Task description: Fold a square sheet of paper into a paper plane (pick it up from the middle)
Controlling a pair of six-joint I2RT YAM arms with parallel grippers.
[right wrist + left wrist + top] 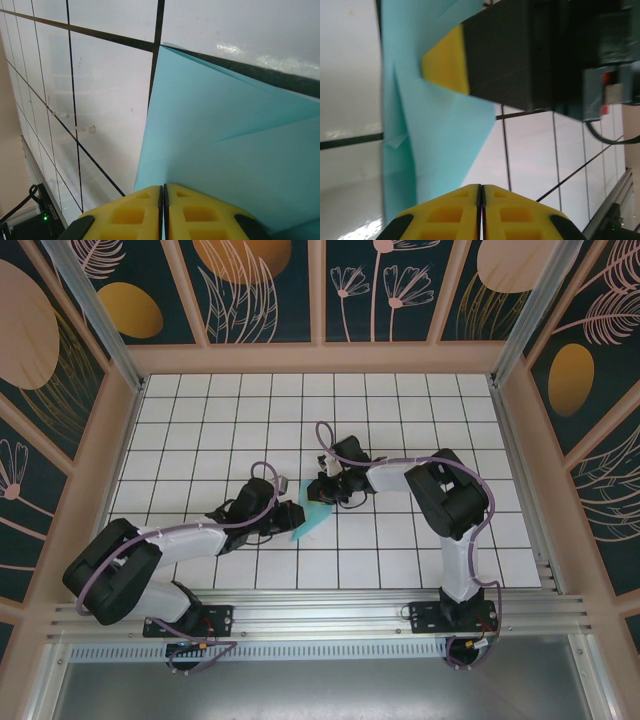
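Note:
The light-turquoise sheet of paper (312,520) is partly folded into a pointed shape with creases and sits on the white grid table between both arms. My right gripper (322,490) is shut on the sheet's upper end. In the right wrist view the paper (235,130) runs straight into the closed yellow tips of the right gripper (163,187). My left gripper (296,512) is shut at the sheet's left edge. In the left wrist view the paper (435,130) passes beside the left gripper (480,186), with none seen between its tips. The right gripper's yellow tip (447,62) presses the paper there.
The white grid table (400,420) stretches open behind and to both sides of the grippers. Wooden-framed walls enclose it, and an aluminium rail (320,615) with the arm bases runs along the near edge. A dark cable (20,210) lies at the table's edge.

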